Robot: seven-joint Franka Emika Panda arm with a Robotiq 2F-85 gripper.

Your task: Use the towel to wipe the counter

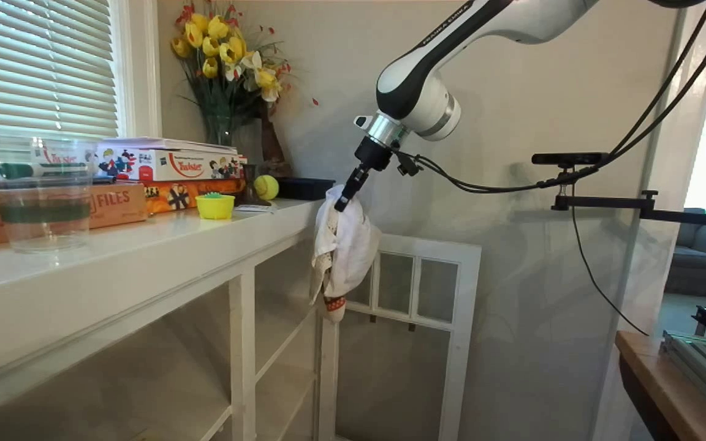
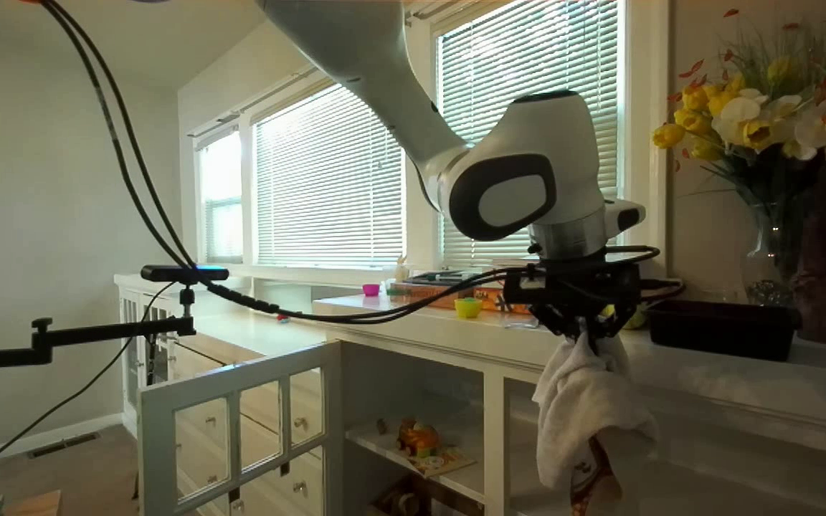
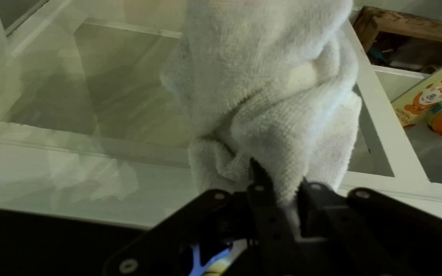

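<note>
At the lower centre of the wrist view, the jaws are clamped on a bunched fold of the white towel [image 3: 267, 115]. In both exterior views the towel hangs down from them beside the edge of the counter [image 1: 157, 229]; whether the two touch cannot be told. In an exterior view, a black tray [image 2: 721, 333] sits at right of frame.

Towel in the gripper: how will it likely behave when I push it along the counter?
The towel looks floppy, hanging in loose folds, so it may bunch up. Its fuzzy surface will probably drag. Pinched at one spot by the gripper, it could trail.
</note>
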